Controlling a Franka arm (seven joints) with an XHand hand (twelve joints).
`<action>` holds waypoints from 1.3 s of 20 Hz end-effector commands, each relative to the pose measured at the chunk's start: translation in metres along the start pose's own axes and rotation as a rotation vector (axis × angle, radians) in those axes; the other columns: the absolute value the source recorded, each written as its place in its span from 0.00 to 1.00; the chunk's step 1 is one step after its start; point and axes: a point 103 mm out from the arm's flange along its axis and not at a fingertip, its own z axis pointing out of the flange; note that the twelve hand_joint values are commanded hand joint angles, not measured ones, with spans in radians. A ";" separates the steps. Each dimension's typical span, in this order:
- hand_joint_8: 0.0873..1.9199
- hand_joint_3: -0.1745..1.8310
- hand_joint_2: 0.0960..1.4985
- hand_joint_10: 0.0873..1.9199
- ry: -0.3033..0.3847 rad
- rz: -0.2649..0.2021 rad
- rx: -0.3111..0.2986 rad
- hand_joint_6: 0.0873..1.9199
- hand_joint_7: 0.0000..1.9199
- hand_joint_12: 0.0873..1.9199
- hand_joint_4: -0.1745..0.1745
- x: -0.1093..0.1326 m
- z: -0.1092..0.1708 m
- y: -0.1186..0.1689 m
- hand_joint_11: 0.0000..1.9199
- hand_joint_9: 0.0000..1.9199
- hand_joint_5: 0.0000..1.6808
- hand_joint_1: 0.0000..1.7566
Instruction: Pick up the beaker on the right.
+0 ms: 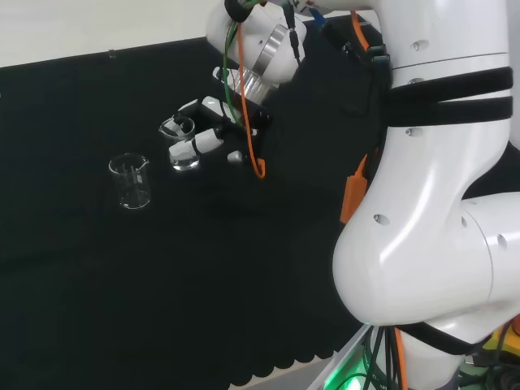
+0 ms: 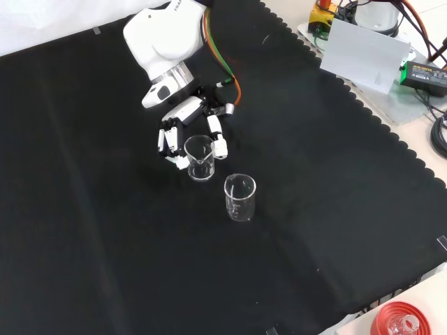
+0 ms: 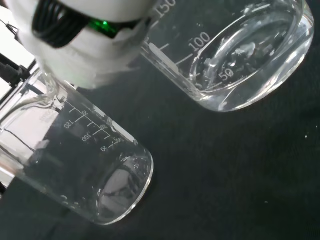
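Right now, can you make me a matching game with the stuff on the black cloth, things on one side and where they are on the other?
Things:
1. hand
2. beaker by the fingers
3. other beaker
4. orange cable

Places or states:
A. standing alone on the cloth, nothing near it
B. hanging in a loop beside the hand
C. reaching down, fingers on either side of a beaker
D. between the fingers, held up off the cloth

Pairs: 1-C, 2-D, 3-A, 4-B

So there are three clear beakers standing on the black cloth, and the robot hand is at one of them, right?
Not three: the front view shows two. The robot hand is at the far beaker; the other beaker stands apart on the black cloth.
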 end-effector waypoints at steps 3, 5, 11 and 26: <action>0.00 0.29 0.48 0.04 -0.085 -0.003 0.055 0.19 0.82 0.56 1.00 0.010 -0.008 -0.001 0.40 0.69 0.80 0.65; 0.00 0.30 0.47 0.04 -0.100 -0.003 0.069 0.20 0.82 0.55 0.99 0.013 -0.010 -0.002 0.42 0.70 0.80 0.65; 0.00 0.32 0.46 0.03 -0.119 -0.001 0.081 0.21 0.83 0.53 0.97 0.025 -0.013 0.000 0.45 0.72 0.80 0.65; 0.00 0.33 0.45 0.02 -0.110 0.029 0.073 0.21 0.84 0.52 0.92 0.011 -0.011 -0.005 0.48 0.73 0.80 0.65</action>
